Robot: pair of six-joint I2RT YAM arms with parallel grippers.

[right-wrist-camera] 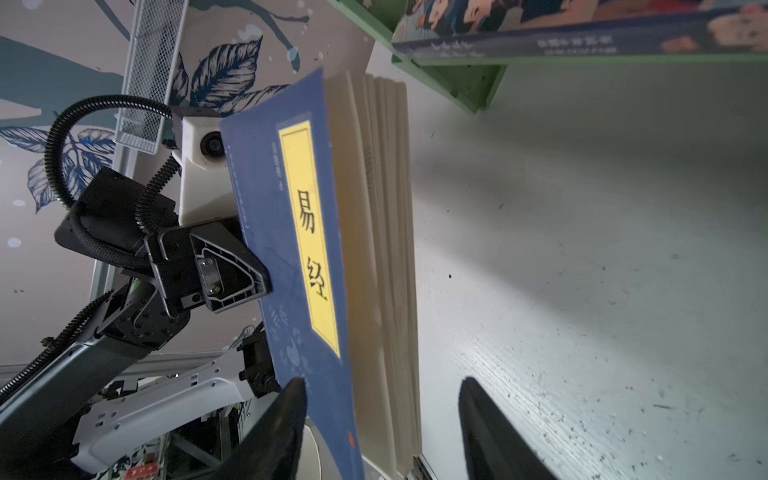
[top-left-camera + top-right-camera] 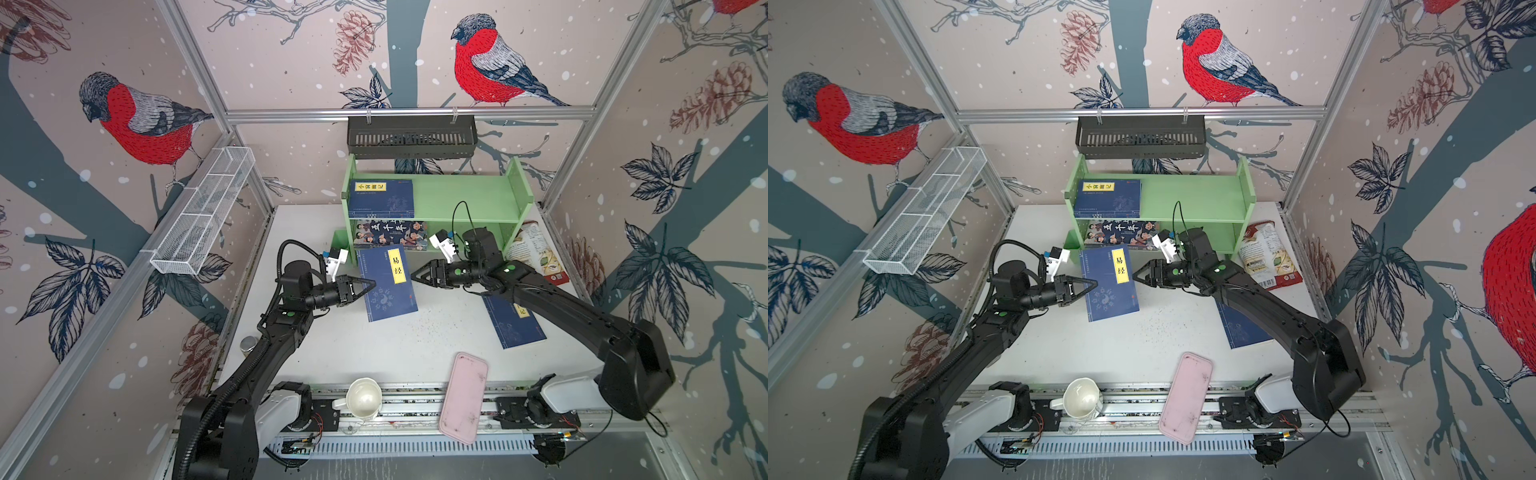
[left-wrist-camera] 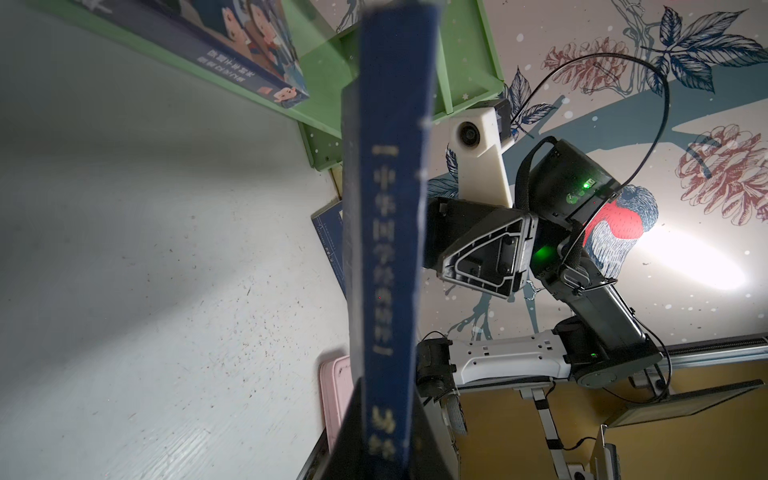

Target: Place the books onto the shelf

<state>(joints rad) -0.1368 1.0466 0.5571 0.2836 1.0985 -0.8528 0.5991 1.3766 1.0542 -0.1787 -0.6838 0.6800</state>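
1. The green shelf (image 2: 457,195) stands at the worktop's (image 2: 374,345) far edge.
2. A navy book (image 2: 388,286) sits just before it, between both claws.
3. The left gripper (image 2: 372,284) clamps the spine; the right gripper (image 2: 413,274), jaws parted, straddles the page edge.

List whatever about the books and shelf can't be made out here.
- Half-covered navy book: the right arm hides part of it in both top views; title unreadable.
- Held navy book: spine lettering blurred in the left wrist view.
- Shelf: upper board hides the lower tier's back in both top views.
- Top-tier navy book: whether another lies beneath, cannot tell.
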